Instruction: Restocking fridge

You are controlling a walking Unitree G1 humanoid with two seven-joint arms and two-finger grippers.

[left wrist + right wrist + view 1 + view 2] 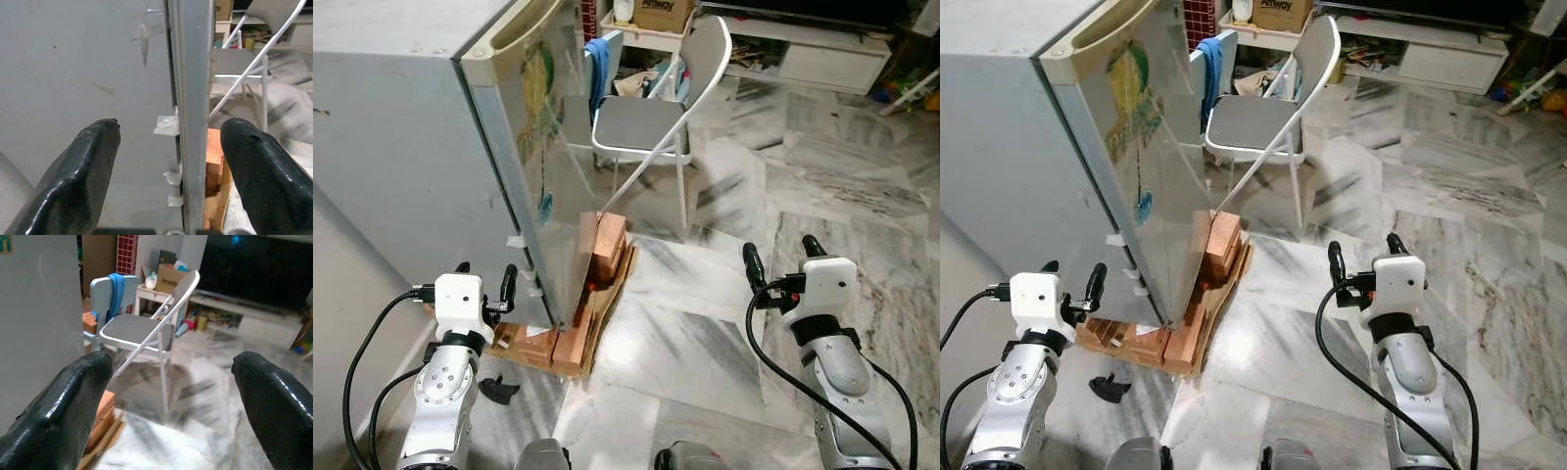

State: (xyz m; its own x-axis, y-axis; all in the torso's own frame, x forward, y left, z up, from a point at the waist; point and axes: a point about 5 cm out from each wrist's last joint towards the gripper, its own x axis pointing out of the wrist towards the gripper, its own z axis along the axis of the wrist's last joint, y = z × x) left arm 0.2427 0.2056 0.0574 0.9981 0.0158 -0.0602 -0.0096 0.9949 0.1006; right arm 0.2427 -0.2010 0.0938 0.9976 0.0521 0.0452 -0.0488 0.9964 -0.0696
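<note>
Standing shut on bricks (597, 284), grey fridge (421, 147).

The fridge (401, 147) has a matt grey painted-metal side and a glossy, reflective door (543, 147) edged in cream plastic. It rests on rough orange-red bricks (602, 250) and wood. The floor (862, 186) is polished, veined marble. The folding chair (651, 113) has a smooth white metal frame and grey padded seat. Blue cloth (597, 69) hangs behind.
</note>
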